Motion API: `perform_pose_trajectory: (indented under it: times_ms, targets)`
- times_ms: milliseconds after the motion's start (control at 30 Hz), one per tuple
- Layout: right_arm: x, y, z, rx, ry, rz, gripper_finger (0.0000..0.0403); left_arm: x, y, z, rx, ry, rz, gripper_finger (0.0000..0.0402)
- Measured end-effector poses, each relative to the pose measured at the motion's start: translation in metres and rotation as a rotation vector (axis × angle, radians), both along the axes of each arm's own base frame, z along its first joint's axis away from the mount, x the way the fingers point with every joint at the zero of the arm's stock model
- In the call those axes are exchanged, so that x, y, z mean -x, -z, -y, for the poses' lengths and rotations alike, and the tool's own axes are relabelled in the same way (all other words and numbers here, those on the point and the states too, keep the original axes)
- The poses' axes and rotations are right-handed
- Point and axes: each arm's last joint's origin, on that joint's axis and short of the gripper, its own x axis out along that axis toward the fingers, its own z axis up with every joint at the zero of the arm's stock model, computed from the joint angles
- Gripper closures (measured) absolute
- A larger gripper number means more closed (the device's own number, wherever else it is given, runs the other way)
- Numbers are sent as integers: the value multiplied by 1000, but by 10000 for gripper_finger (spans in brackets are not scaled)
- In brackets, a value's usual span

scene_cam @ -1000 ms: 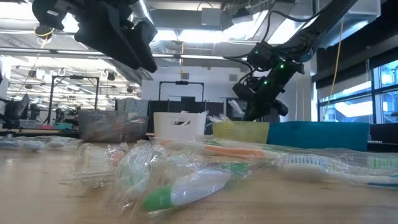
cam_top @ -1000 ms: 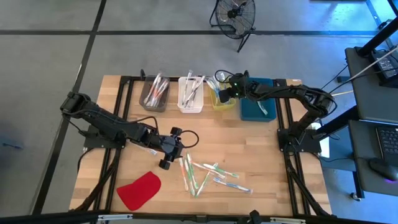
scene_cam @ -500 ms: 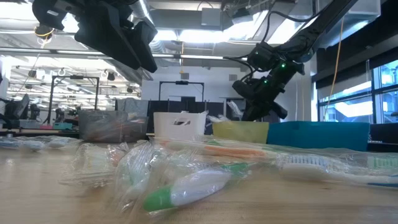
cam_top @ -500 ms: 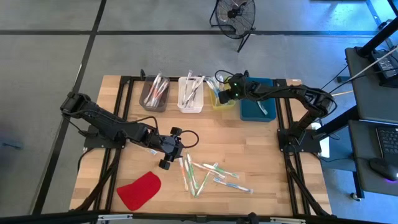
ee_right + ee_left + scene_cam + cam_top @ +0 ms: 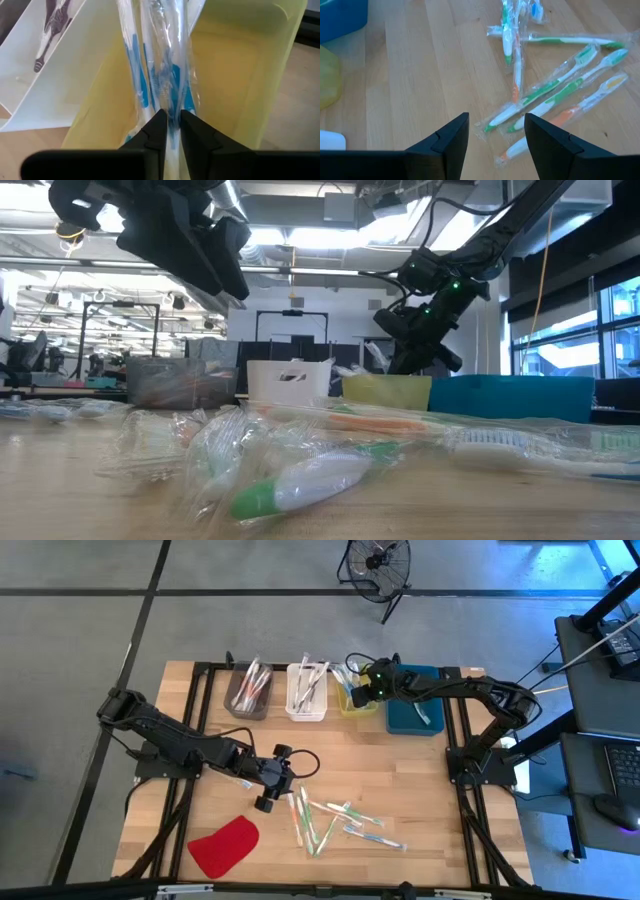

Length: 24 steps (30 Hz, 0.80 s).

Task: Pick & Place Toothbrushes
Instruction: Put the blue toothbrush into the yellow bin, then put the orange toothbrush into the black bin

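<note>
The right claw (image 5: 362, 690) hangs over the yellow bin (image 5: 358, 700) at the far edge of the worktop (image 5: 400, 780). In the right wrist view its two dark fingers (image 5: 157, 132) stand only a narrow slit apart, with a blue-handled toothbrush in clear wrap (image 5: 167, 85) running between them and down into the bin; whether the fingers press on the wrap or just flank it cannot be told. More wrapped blue brushes stand beside it in the same bin, leaning up against its wall.

The left claw (image 5: 272, 790) hovers above the bare wood near the middle of the worktop, its fingers (image 5: 447, 140) spread wide and holding nothing. The loose pile of wrapped toothbrushes (image 5: 335, 820) lies just beside it toward the right arm's side. In the left wrist view, the nearest brushes, green-handled and orange-handled ones (image 5: 545, 95), lie flat on the wood just ahead of the open fingertips, not between them.

A grey bin (image 5: 248, 690) and a white bin (image 5: 306, 692) in the same far row each hold several brushes, and a teal bin (image 5: 414, 712) next to the yellow one holds at least one. A red cloth piece (image 5: 223, 846) lies flat near the front edge, apart from the pile.
</note>
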Motion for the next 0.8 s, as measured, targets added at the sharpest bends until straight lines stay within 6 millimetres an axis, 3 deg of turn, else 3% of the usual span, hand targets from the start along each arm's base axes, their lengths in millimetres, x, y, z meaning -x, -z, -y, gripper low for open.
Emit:
perform_pose_trajectory:
  times_ms: [400, 800]
  targets:
    - [0, 0, 1, 28, -2, -17, 264, -1, 4, 1, -1, 45, -24, 215]
    - [2, -5, 1, 54, -22, -17, 227, -9, 40, 24, -141, 260, -132, 215]
